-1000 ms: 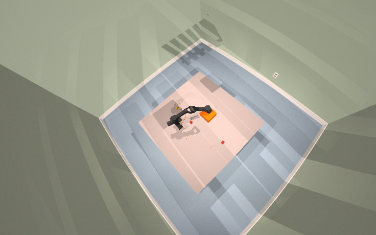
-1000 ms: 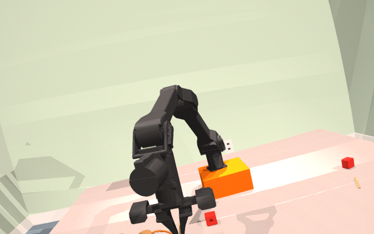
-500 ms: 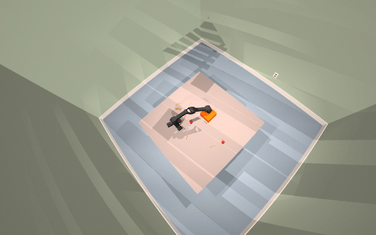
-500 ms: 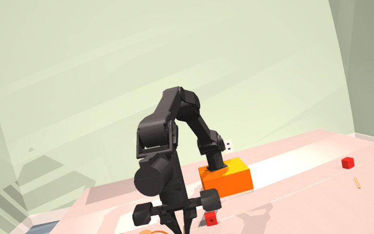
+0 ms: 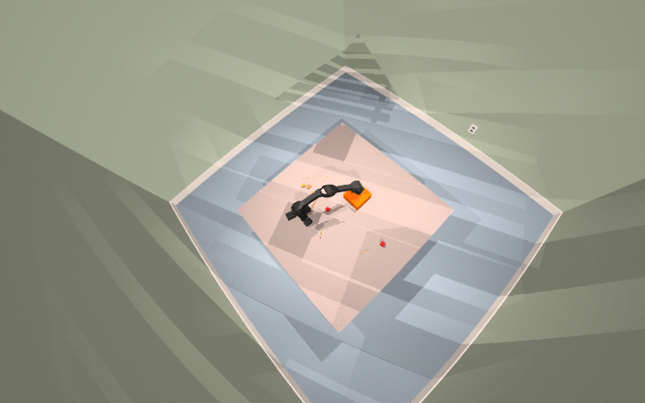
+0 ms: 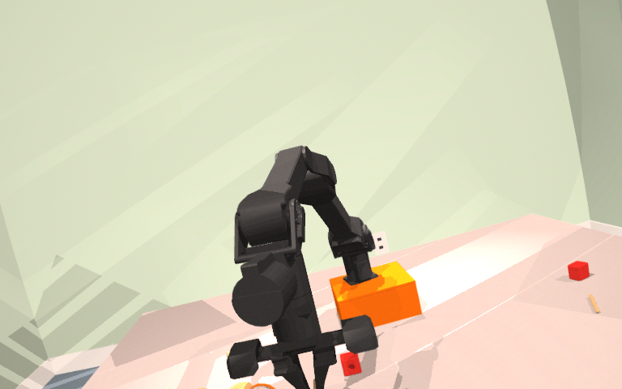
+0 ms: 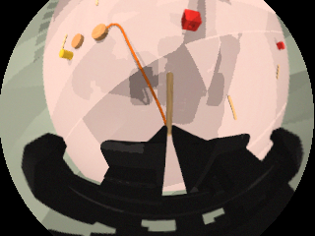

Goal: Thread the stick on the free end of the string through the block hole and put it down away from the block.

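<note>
Gripper (image 7: 169,137) grasps the stick (image 7: 169,101), lifted, string (image 7: 134,59) trailing off to its left | red block (image 7: 191,20) ahead, slightly right | advice: level the stick, line it with the hole, advance slowly

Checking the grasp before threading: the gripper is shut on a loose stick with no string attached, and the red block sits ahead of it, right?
Not quite. In the wrist view, the stick in the gripper has the orange string attached, running to the round button. The red block does sit ahead.
</note>
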{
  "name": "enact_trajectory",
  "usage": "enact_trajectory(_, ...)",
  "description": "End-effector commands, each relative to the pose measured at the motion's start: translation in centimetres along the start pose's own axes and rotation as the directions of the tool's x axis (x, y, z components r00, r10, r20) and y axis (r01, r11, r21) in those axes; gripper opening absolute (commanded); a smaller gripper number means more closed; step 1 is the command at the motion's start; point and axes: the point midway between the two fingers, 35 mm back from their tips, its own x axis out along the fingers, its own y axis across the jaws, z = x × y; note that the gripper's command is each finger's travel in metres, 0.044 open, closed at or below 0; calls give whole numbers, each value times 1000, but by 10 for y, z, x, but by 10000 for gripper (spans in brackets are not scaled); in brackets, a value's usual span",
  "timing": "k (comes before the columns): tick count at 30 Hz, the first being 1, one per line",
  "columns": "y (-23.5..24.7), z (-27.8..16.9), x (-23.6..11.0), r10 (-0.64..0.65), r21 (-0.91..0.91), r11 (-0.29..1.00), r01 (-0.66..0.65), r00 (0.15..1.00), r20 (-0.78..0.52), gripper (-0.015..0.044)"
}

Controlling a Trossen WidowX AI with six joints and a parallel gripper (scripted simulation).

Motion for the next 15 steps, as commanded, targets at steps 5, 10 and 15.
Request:
enact_trajectory(5, -6, -5, 1, -10, 4, 1000, 10, 1000, -11, 0)
enact_trajectory(10, -10, -4, 5, -10, 4, 1000, 10, 1000, -11, 0)
enact_trajectory(15, -14, -3, 9, -11, 4, 1000, 11, 1000, -11, 0)
